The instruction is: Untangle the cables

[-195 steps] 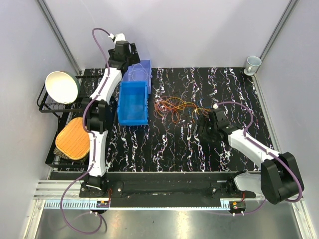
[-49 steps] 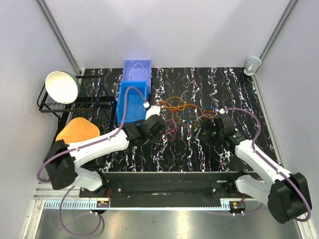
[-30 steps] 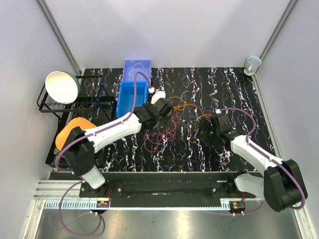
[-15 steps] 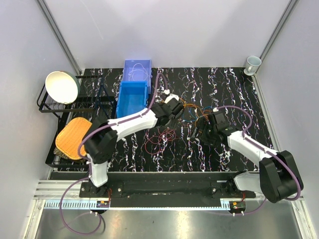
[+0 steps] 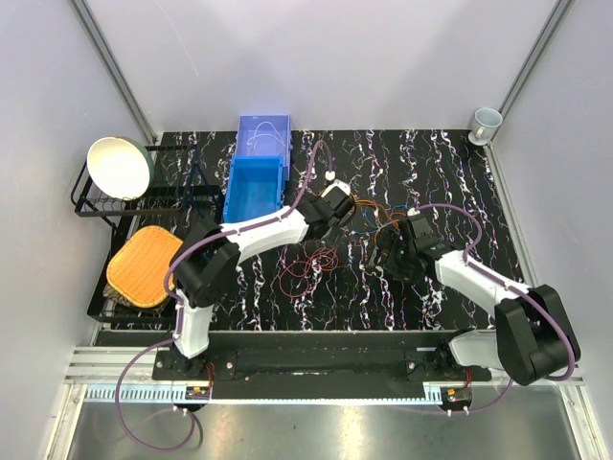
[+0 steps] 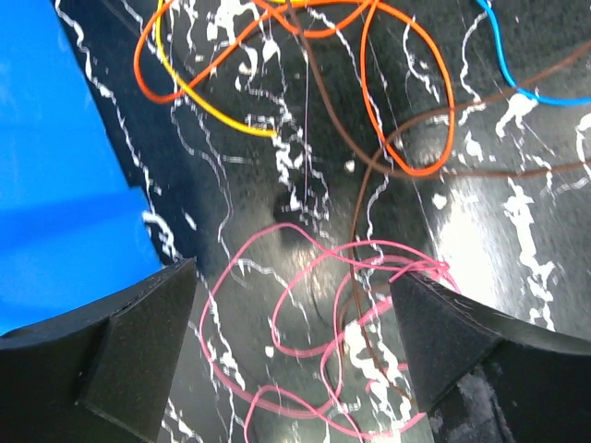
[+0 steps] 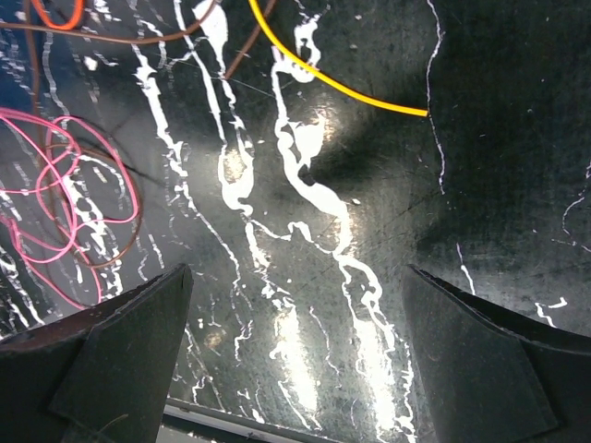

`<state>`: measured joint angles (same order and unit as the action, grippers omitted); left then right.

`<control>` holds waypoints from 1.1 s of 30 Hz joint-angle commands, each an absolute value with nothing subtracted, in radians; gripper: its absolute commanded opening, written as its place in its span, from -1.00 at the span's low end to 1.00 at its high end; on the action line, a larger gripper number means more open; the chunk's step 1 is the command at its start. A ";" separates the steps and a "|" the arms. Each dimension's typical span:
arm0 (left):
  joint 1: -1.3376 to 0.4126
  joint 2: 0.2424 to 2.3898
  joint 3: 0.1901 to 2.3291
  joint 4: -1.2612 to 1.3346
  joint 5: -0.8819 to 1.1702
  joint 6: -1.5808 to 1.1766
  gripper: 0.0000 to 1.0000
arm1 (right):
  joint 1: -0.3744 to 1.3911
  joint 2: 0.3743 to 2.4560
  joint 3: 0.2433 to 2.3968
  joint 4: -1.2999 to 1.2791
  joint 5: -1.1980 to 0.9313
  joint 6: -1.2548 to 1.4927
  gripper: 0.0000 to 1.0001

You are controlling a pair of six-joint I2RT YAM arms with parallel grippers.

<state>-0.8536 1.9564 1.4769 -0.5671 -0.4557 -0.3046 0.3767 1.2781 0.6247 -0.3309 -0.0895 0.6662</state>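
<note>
Top external view has the dark marbled surface filling most of the room. The left arm stretches across it past the blue bin, and the right arm reaches in from the other side, so the two wrists are near each other over the middle. The cables lie there between them in a loose heap of orange, brown, yellow and blue, and a pink wire sits in its own coils just nearer the bases. The left fingers stand wide apart with nothing in them, hanging over those pink coils. The right fingers are just as wide and empty, above bare surface beside the end of a yellow wire. The trouble I'd expect is the brown wire, which runs down across the pink loops right between the left fingers. A close there could pinch both strands, and a pull would then cinch the tangle instead of freeing one. Wires this thin may also slip out of the pinch, or be missed altogether against the surface. With the wrists so near, a careless reach could knock one arm into the other.
</note>
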 commanded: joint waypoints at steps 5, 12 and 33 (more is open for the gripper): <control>-0.796 1.971 1.399 -0.333 -0.408 -0.238 0.74 | 0.376 1.293 0.663 -0.295 -0.081 0.653 0.99; -0.767 1.979 1.359 -0.203 -0.293 -0.192 0.50 | 0.376 1.319 0.675 -0.295 -0.078 0.646 0.99; -0.726 2.013 1.377 -0.138 -0.193 -0.186 -1.00 | 0.376 1.397 0.693 -0.270 -0.083 0.637 1.00</control>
